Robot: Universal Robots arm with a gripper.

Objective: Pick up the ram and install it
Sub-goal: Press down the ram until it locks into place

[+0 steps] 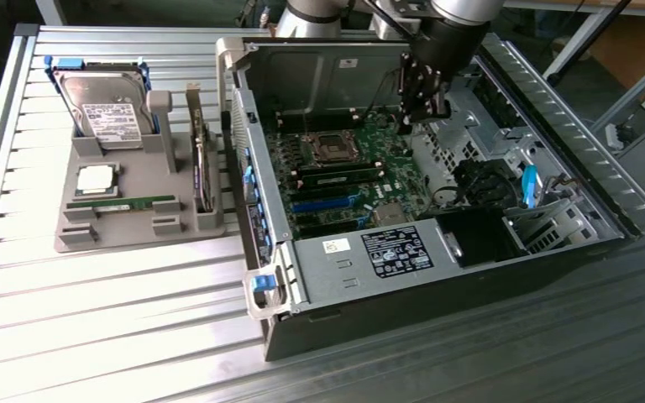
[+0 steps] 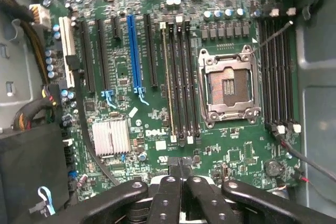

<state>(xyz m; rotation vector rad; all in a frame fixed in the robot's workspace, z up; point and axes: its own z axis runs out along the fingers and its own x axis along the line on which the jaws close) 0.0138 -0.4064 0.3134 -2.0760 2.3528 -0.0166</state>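
Gripper (image 2: 181,182), jaws closed with no stick visibly held, hovers inside the open computer case (image 1: 258,243) over the motherboard (image 2: 157,124), where 1 ram (image 2: 167,82) already sits slotted; the other ram (image 1: 121,204) lies in the grey tray (image 1: 132,239), so any seating push should be square and straight down.

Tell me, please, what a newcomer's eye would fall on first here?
The open computer case on the slatted table, with the arm's hand hanging shut over its green motherboard. In the wrist view the empty processor socket stands out beside the slots. At the exterior view's left, a grey tray holds a hard drive and a ram.
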